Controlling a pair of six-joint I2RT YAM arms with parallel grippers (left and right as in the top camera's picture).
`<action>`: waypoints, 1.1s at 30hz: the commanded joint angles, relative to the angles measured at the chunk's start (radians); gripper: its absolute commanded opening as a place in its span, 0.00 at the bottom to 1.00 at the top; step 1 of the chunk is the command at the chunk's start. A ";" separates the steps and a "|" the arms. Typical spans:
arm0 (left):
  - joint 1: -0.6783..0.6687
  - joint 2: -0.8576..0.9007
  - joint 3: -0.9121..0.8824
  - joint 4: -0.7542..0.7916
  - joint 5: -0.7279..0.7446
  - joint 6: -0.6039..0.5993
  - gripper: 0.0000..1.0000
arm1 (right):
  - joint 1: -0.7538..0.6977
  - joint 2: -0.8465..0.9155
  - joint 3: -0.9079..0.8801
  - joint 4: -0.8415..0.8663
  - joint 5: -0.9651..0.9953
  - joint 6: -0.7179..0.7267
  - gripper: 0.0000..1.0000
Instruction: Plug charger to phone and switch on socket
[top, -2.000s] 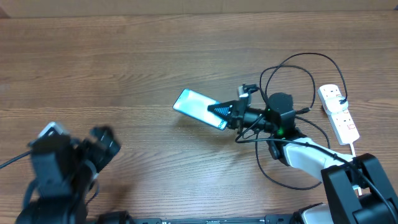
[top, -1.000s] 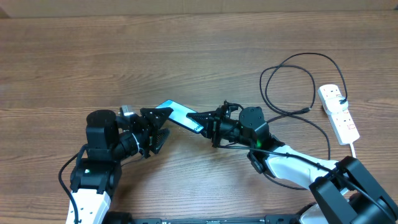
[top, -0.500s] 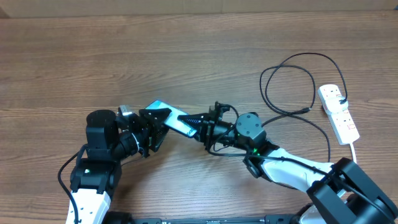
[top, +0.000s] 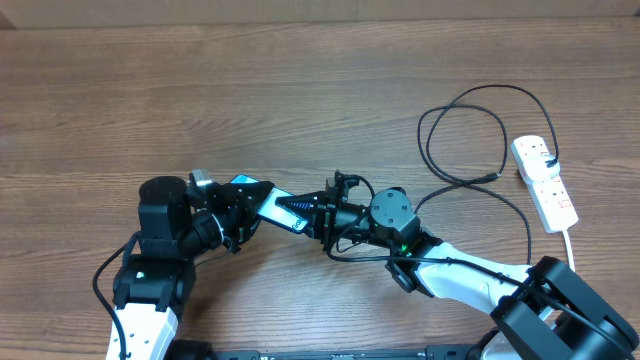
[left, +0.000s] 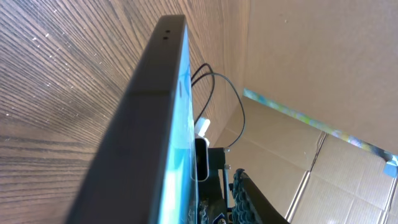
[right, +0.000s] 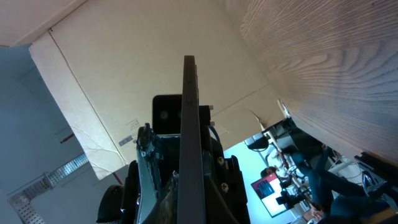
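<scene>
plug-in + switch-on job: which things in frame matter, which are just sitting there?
Job:
- phone, gripped by the right tool
- charger, black cable in loose loops
- socket, white strip at the right edge

Just there:
- wooden table
- cardboard wall behind it

Looks like robotics lab: brown wood-grain tabletop (top: 300, 80), tan cardboard panels (left: 323, 56) beyond left claw (top: 255, 200), grey metal tray (right: 46, 177) past right claw (top: 312, 212).

The phone (top: 283, 208) moved left; the left fingers (top: 250, 188) closed around it.
</scene>
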 joint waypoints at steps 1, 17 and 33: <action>-0.004 0.002 -0.004 0.005 -0.008 -0.006 0.24 | 0.004 -0.014 0.003 0.010 0.003 -0.005 0.04; -0.004 0.008 -0.004 -0.029 -0.072 0.002 0.04 | 0.003 -0.014 0.003 -0.013 0.008 -0.217 0.20; -0.002 0.184 -0.004 0.006 -0.101 0.153 0.04 | -0.054 -0.014 0.004 -0.378 0.386 -0.946 0.98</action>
